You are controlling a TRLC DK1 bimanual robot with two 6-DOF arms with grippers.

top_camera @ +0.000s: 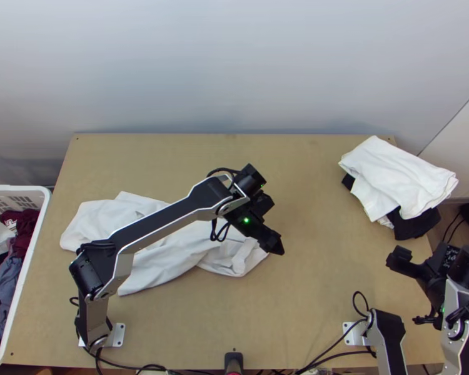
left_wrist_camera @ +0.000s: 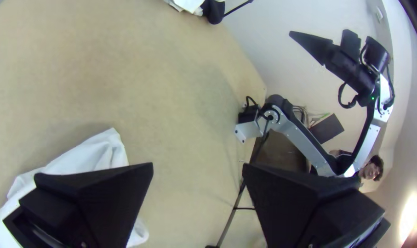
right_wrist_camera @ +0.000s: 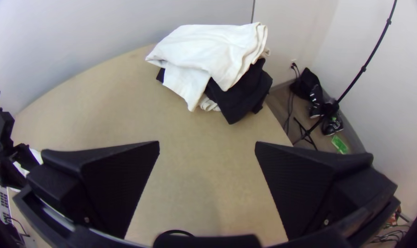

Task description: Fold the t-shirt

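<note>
"Where do we find our t-shirt?"
"On the desk, over by its left edge. It lies rumpled, and its long way runs from near that edge to the middle."
"Which arm do we have closer?"
"The left one. Our left gripper is up above the shirt's middle end, so from there most of the shirt lies toward the left edge. We think we need to go back that way and down to get a pinch."
"Do we hold anything?"
"No, its black fingers are wide apart, with nothing in them. Our right gripper is wide apart and bare too, by the right edge, well apart from the shirt."
"How does it all look?"
"We see soft, white, thin cloth with bumpy creases, on flat, smooth wood. Our fingers look hard and pointy, like wedges, so the folds may slip."
</note>
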